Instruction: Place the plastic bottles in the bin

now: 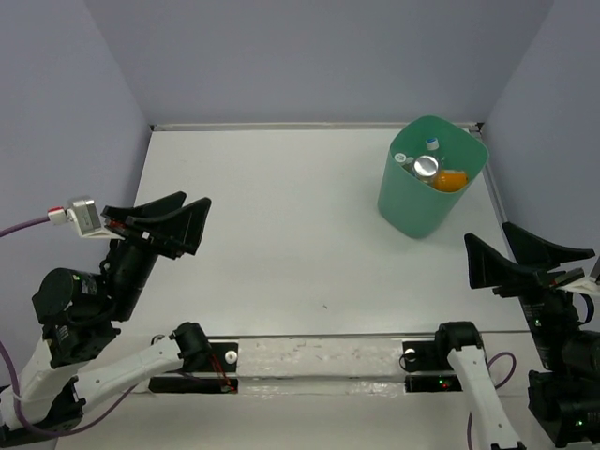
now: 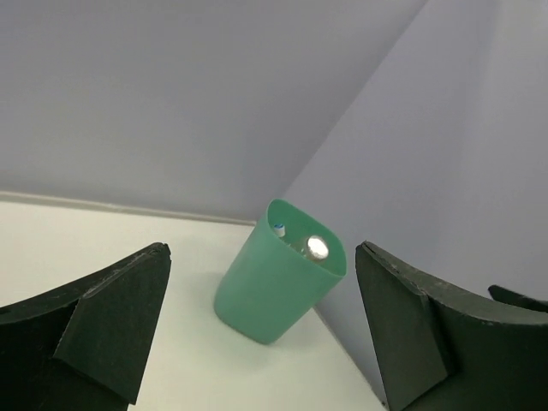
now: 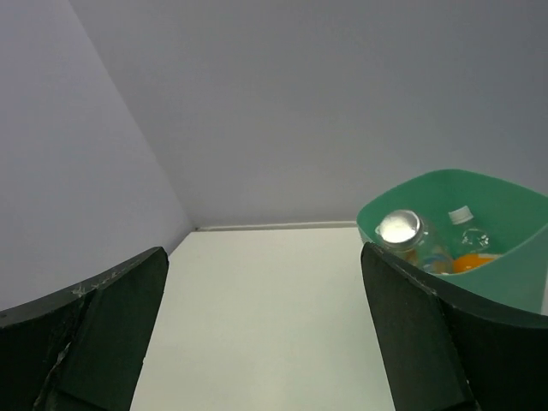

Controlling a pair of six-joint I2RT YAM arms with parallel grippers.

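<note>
**A:** Where are the plastic bottles (image 1: 427, 169)?

**B:** All the ones in view are inside the bin (image 1: 405, 208). This mint-green bin stands upright on the surface (image 1: 281, 206), at about two o'clock in the top view, near the far right corner.

**A:** Which ones can be told apart in there?

**B:** A clear bottle with a shiny silver top (image 1: 427, 167) stands near the middle. An orange bottle (image 1: 450, 180) lies against it at roughly four o'clock. A white cap with a blue band under it (image 1: 432, 143) shows at twelve o'clock. A second, smaller white cap (image 1: 400, 158) sits at ten o'clock by the rim.

**A:** Is there any brand or wording on them?

**B:** The labels are too small and too hidden to read in every view.

**A:** How is the left pincer (image 1: 195, 200)?

**B:** It hangs above the surface at about nine o'clock, well apart from the bin. Its dark fingers are spread wide with nothing between them. Its own camera looks across at the bin between the two fingers.

**A:** And the right pincer (image 1: 487, 234)?

**B:** It is at about four o'clock, near the bin but not touching it. Its fingers are also wide apart and hold nothing. From its wrist view the bin shows beside the right-hand finger, with the silver top, a white cap and a patch of orange visible over the rim.
</note>
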